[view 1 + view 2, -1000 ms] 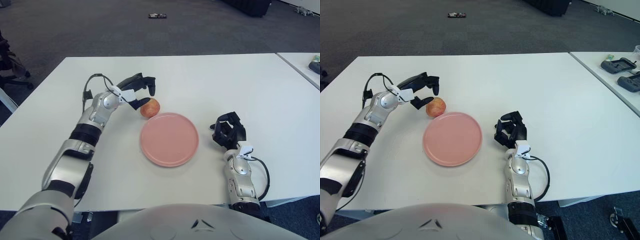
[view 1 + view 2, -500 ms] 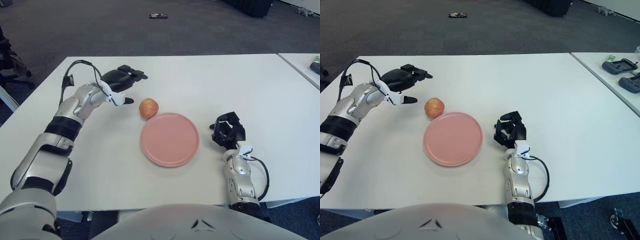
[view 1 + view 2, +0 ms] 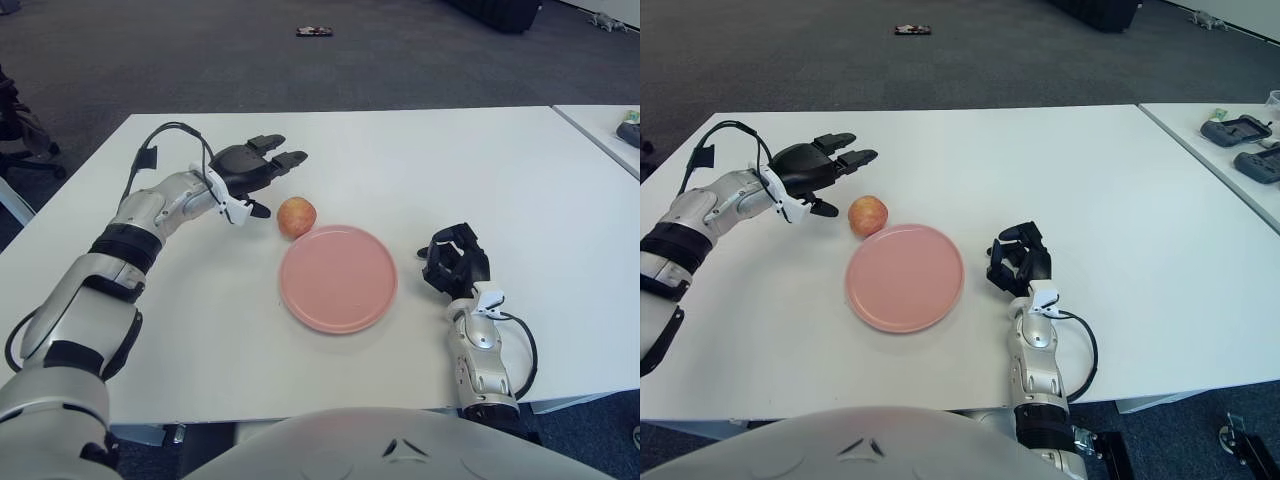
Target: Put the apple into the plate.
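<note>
A red-yellow apple [image 3: 297,216] sits on the white table, just off the upper-left rim of the pink plate [image 3: 339,279]. My left hand [image 3: 258,176] hovers a short way to the left of the apple, fingers spread and holding nothing, not touching the fruit. The plate holds nothing. My right hand [image 3: 456,263] shows to the right of the plate with its fingers curled, holding nothing.
The white table [image 3: 450,170] stretches wide behind the plate. A second table at the far right carries dark devices [image 3: 1241,133]. A small dark object [image 3: 314,32] lies on the carpet beyond the table.
A second ago the left hand was closed just beside the apple; it opened and pulled left, and now reaches back toward the apple with fingers spread. The apple stayed put. The right hand is still.
</note>
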You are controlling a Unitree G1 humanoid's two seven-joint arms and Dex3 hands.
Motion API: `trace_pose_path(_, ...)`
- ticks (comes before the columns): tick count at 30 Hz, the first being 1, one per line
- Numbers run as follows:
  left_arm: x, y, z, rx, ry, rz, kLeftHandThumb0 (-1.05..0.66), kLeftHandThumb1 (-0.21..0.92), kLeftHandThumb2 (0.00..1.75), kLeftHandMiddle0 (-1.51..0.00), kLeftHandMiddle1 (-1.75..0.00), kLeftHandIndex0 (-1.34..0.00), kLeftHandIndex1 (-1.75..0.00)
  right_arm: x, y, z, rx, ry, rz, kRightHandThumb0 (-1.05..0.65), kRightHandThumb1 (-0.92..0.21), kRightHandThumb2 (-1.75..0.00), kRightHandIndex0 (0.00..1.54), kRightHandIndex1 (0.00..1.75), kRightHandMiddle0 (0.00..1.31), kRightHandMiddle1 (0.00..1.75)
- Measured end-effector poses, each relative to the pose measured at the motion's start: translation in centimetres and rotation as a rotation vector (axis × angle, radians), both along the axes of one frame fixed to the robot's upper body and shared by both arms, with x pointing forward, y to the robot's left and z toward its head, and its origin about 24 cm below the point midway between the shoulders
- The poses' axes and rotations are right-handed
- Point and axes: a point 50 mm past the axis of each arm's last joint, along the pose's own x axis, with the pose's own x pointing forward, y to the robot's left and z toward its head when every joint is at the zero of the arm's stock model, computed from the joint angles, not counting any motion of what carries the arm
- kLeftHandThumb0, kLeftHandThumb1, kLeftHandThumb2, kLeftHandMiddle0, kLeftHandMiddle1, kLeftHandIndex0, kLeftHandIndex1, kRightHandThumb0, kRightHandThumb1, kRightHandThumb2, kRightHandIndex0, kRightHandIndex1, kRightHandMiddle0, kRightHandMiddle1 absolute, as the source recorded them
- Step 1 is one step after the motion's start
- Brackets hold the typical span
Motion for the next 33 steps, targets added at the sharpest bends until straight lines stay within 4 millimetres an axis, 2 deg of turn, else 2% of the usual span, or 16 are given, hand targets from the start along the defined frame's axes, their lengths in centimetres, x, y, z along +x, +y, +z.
trace_pose_path(11,0.1,-0.3,-0.5,0.072,-0.003,-0.056,-1.05,0.67,0.68,0.0,0.0,0.0,0.0,0.0,0.1,0.0,-0.004,0.006,0.002,-0.41,-0.53,-1.07,0.65,1.31,0.44,1.75)
trace_pose_path(29,-0.2,-3.4,-2.1,0.186,0.115,-0.17,-1.05,0.7,0.65,0.0,0.0,0.0,0.0,0.0,0.3,0.0,0.001,0.009,-0.015,-0.41,-0.54,-1.05,0.64,1.32,0.43,1.75)
trace_pose_path(33,0.0,-3.8,-2.4,0.213,0.14,-0.165,-1.05,0.74,0.61,0.0,0.0,0.0,0.0,-0.1,0.3,0.0,-0.01,0.011,-0.02,-0.41,-0.54,-1.05,0.65,1.32,0.43,1.75)
